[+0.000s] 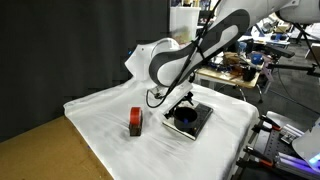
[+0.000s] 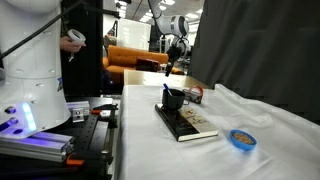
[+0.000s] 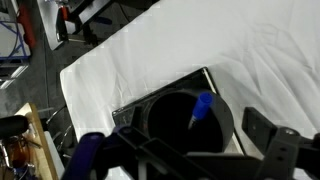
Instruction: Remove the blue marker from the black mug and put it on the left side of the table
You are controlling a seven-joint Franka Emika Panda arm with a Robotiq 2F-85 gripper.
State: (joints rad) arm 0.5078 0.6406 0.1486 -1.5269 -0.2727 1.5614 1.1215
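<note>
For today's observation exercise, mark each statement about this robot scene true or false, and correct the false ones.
1. The blue marker stands inside the black mug. True.
2. The tool is shut on the marker. False: it is open over the mug and grips nothing.
3. The mug stands on a flat black slab. True.
4. The red-brown block lies inside the mug. False: it sits on the white cloth, beside the slab.
5. A small round blue bowl lies on the cloth, apart from the slab. True.
</note>
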